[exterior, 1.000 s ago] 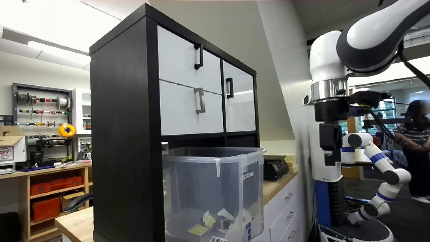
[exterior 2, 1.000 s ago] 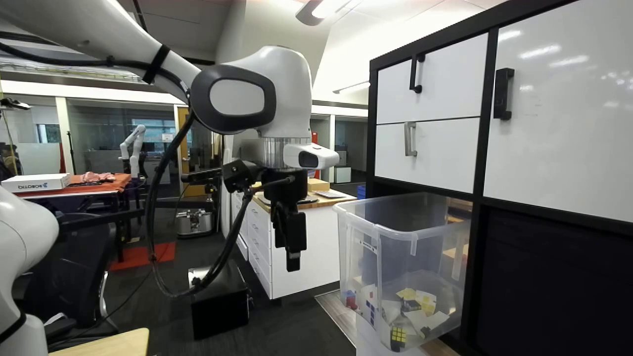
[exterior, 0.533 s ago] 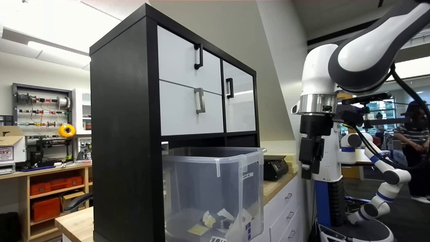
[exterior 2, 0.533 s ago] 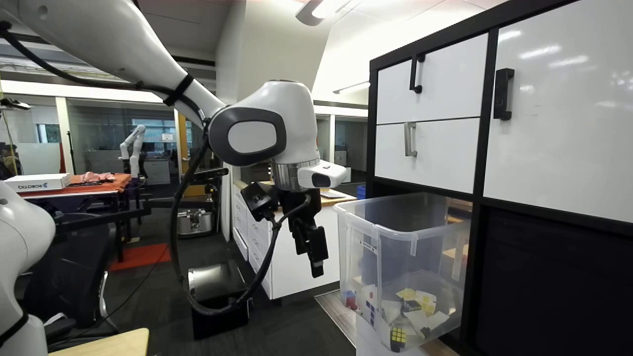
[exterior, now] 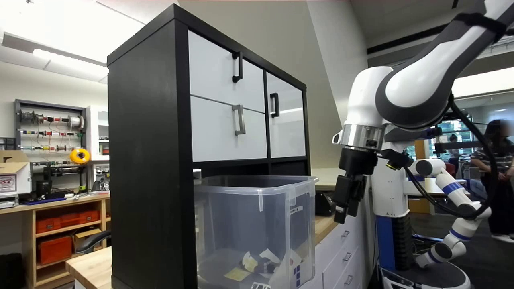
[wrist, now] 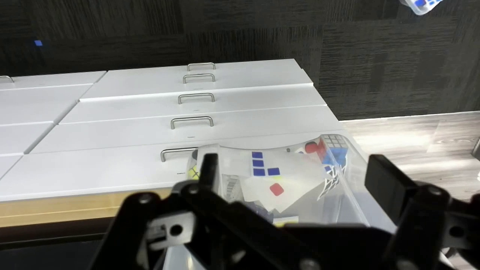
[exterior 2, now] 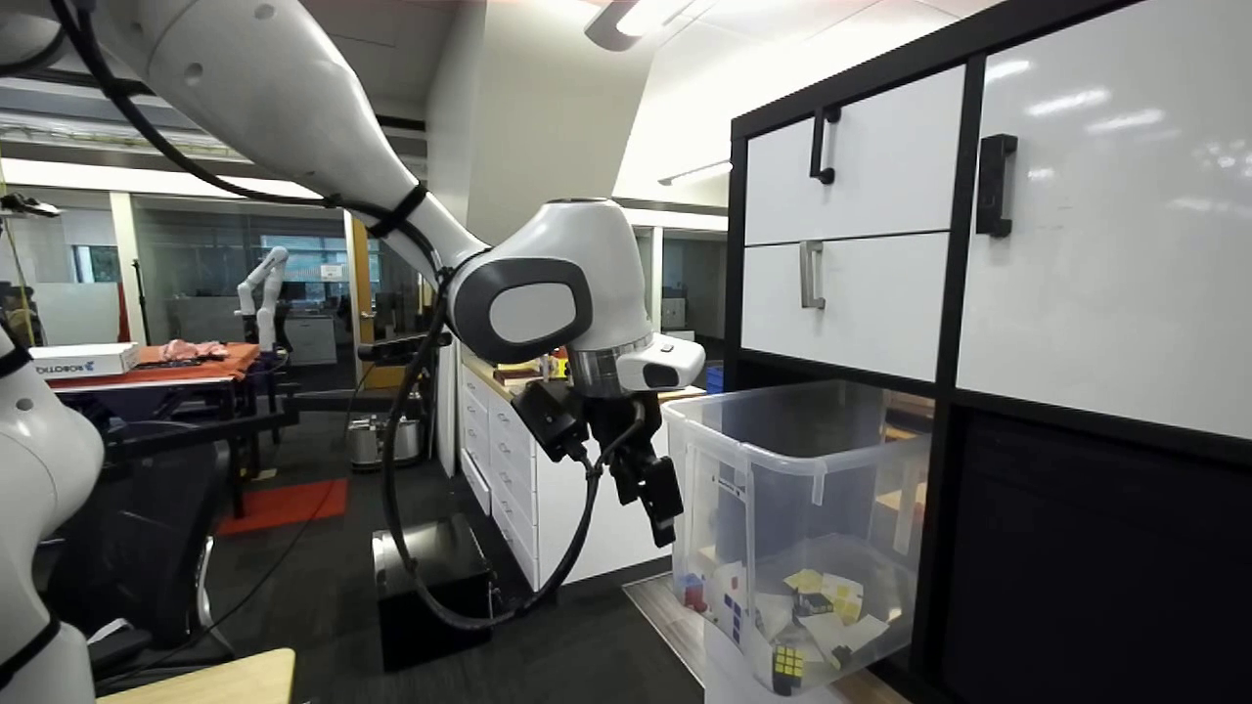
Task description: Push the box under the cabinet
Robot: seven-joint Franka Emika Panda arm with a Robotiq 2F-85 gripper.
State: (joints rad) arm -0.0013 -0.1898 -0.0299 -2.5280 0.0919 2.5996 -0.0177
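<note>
The box is a large clear plastic bin [exterior: 241,228] with paper scraps and small cubes inside; it also shows in an exterior view [exterior 2: 812,489]. It stands at the open lower bay of the black cabinet [exterior: 144,160] with white doors [exterior 2: 851,293], and part of it sticks out in front. My gripper [exterior: 346,216] points down at a tilt beside the bin's outer end, with a visible gap to it; it also shows in an exterior view [exterior 2: 667,536]. In the wrist view the gripper [wrist: 296,174] has its fingers wide apart with nothing between them, and the bin shows behind them.
A white drawer unit [exterior: 341,253] with a wooden top stands behind the bin, and a black device [exterior: 323,204] sits on it. Door handles [exterior 2: 812,276] jut out above the bin. Another robot arm [exterior: 453,224] and a person [exterior: 498,172] are in the background.
My arm has come lower and moved toward the bin, and the gripper has tilted. The bin and the cabinet have not moved.
</note>
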